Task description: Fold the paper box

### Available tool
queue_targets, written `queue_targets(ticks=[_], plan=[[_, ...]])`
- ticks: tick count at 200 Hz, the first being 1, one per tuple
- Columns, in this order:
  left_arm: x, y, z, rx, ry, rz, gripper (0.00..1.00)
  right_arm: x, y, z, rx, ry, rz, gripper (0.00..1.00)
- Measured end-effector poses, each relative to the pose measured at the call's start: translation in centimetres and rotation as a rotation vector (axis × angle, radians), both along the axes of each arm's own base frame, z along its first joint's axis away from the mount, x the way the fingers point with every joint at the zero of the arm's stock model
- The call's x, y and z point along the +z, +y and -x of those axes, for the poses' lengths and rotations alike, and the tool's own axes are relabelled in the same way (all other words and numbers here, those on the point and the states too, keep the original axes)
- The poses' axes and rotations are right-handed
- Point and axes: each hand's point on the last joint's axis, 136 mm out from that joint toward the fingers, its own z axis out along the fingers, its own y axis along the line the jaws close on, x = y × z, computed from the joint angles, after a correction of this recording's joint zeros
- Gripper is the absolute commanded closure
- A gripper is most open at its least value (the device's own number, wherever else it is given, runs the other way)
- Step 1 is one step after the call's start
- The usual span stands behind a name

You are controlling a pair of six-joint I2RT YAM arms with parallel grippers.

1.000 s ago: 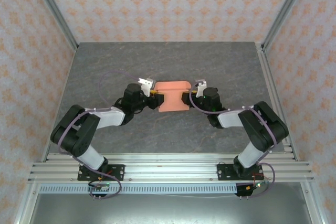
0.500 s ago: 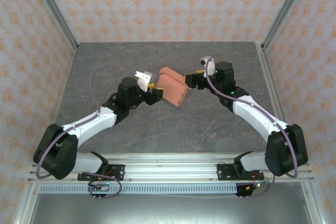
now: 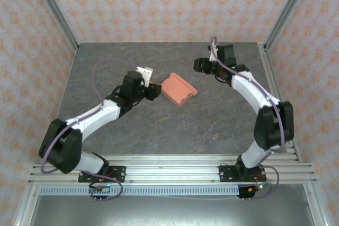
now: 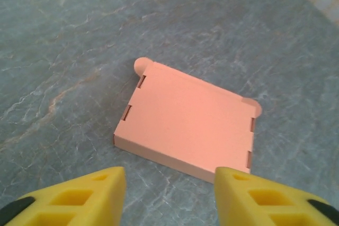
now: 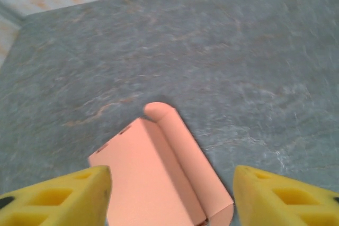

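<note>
Two grippers are open, and neither one holds anything. The left gripper [image 3: 153, 89] has its yellow fingers [image 4: 85, 194] apart, well above the table and clear of the paper box [image 3: 179, 89]. The right gripper [image 3: 197, 65] also has its fingers [image 5: 275, 199] apart, and it hangs farther back and to the right, clearly apart from the box. The box lies near the middle of the grey table [image 3: 159, 136], turned at an angle, as a shallow closed shape with rounded tabs at its corners.

What could go wrong, in my judgement: the card is thin and light, so a push from the left side alone may make it slide or turn on the smooth table instead of folding. The long flap [image 5: 185, 157] on its right side looks curved and not pressed flat, so it may spring open and pull the tabs out of their slits.

As a container, the box is closed on top, so its inside is hidden; whether anything lies in it I cannot tell.
</note>
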Motion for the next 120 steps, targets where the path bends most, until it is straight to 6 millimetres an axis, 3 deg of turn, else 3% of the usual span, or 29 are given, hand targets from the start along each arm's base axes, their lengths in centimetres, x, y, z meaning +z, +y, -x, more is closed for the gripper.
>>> queue_targets(ticks=[19,40,72,120], plan=[[-2.0,-0.5,-0.3,0.046,0.094,0.036,0.54,-4.6,-1.9,-1.0,-0.076,0.15,-0.047,0.5],[-4.6,-0.5,0.0,0.113,0.188,0.039,0.55,-8.9,-2.4,0.4,-0.143,0.298,-0.093,0.5],[-6.9,-0.5,-0.9,0.202,0.272,0.03,0.55,-11.2,-1.2,1.8,-0.168,0.402,-0.141,0.51],[-7.0,-1.8,-3.3,0.241,0.277,0.034,0.55,-14.9,0.9,3.1,-0.173,0.509,-0.174,0.54]])
